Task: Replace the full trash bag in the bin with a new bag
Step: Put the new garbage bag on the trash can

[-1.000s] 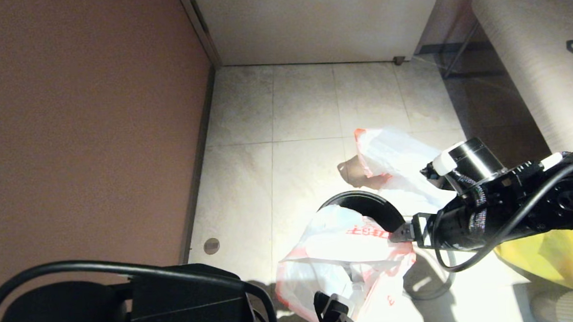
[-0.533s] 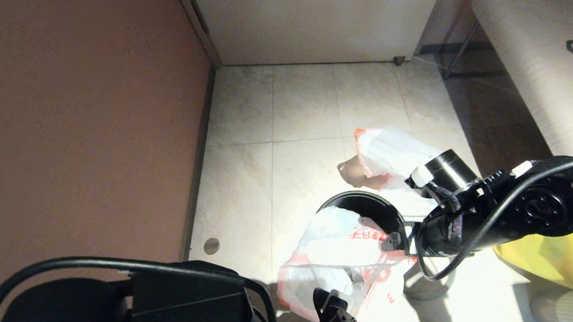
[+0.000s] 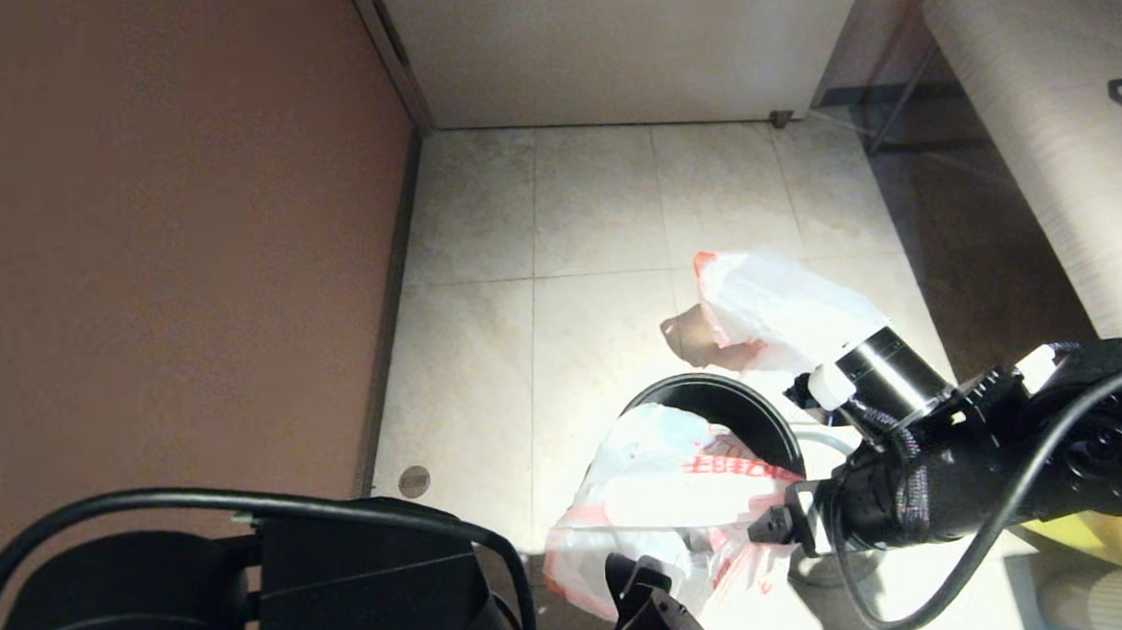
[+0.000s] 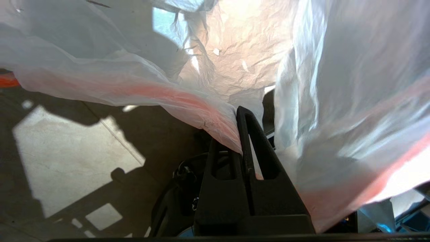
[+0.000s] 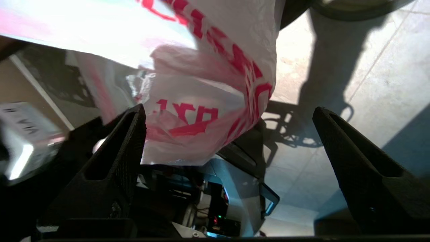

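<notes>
Draping over the near side of the small round black waste bin [image 3: 719, 405], the thin translucent white plastic new bag with red printing [image 3: 671, 487] sits low and centre in the head view, its crinkled film bulging and its pink-red edges trailing toward the bottom of the frame. Red block characters run across its upper face, and more show in the right wrist view [image 5: 215, 101], but none can be read. Its long axis runs from the bin's mouth down toward the lower edge of the frame.

At the bottom centre of the head view, the left gripper [image 3: 638, 589] is clenched on the pink-red hem of the new bag; the left wrist view shows its two black fingers [image 4: 250, 148] pressed together with the film pinched between them [image 4: 188, 101].

Reaching in from the right of the head view, the right gripper [image 3: 774, 525] sits at the bag's right edge, beside the bin. In the right wrist view its black ribbed fingers [image 5: 124, 148] stand wide apart, with a fold of the printed bag lying between them and nothing gripped.

Behind the bin, right of centre, the nearly plain translucent white full trash bag with a pink-red tip [image 3: 777, 308] lies on the pale square floor tiles [image 3: 594, 208], its red tip pointing to the upper left.
</notes>
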You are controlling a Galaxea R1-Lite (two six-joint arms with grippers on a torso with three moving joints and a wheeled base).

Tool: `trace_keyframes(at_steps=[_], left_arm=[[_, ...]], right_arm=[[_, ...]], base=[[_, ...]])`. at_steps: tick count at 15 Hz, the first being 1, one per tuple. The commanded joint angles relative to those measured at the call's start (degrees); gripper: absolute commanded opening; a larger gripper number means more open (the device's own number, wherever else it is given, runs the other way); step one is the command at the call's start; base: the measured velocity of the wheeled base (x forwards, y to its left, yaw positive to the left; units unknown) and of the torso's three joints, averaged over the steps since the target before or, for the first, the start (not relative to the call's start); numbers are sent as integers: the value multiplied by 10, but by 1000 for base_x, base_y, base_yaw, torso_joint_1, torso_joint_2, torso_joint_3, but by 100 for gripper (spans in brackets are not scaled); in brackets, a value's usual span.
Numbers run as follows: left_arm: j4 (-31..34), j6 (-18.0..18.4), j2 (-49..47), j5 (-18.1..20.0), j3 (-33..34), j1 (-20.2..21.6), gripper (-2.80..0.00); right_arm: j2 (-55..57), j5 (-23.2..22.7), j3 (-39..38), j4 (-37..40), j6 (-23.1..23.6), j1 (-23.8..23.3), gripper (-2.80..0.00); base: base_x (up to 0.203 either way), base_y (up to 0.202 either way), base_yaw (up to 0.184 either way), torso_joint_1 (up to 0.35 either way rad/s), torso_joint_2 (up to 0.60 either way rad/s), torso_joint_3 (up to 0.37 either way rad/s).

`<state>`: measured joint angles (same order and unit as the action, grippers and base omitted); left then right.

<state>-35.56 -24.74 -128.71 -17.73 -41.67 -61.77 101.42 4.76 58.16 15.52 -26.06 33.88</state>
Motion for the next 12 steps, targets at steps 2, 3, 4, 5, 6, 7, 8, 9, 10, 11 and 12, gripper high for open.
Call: trace_keyframes(at_steps=[2, 3, 4, 5, 6, 7, 8, 9, 10, 11, 12], left_arm=[[-2, -1, 9, -3, 9, 2, -280], [-2, -1, 14, -3, 11, 4, -280], [-2, -1, 16, -3, 11, 11, -280], [-2, -1, 24, -3, 11, 18, -280], [-2, -1, 26, -3, 11, 25, -280], [-2, -1, 26, -3, 11, 27, -280], [-2, -1, 26, -3, 11, 28, -280], [-2, -2, 26, -3, 12, 29, -280], [-2, -2, 25, -5, 14, 30, -280], [-3, -3, 23, -5, 15, 35, -280], [-4, -2, 16, -6, 15, 38, -280]], right_arm=[[43, 17, -1, -29, 1, -2, 0], [53, 20, -3, -52, 1, -3, 0], [58, 25, -9, -59, 1, -2, 0], [58, 25, -16, -60, 3, 0, 0], [58, 25, -16, -60, 2, -1, -280], [57, 25, -17, -58, 2, -2, -280], [57, 26, -20, -57, 2, -3, -280], [57, 27, -25, -58, 2, -4, -280], [54, 27, -32, -58, 1, -8, -280], [53, 27, -46, -58, 1, -11, -280], [51, 27, -71, -60, -1, -13, -280]], base=[[0, 0, 0, 0, 0, 0], [0, 0, 0, 0, 0, 0], [0, 0, 0, 0, 0, 0], [0, 0, 0, 0, 0, 0], [0, 0, 0, 0, 0, 0], [0, 0, 0, 0, 0, 0], [0, 0, 0, 0, 0, 0], [0, 0, 0, 0, 0, 0], [0, 0, 0, 0, 0, 0], [0, 0, 0, 0, 0, 0], [0, 0, 0, 0, 0, 0]])
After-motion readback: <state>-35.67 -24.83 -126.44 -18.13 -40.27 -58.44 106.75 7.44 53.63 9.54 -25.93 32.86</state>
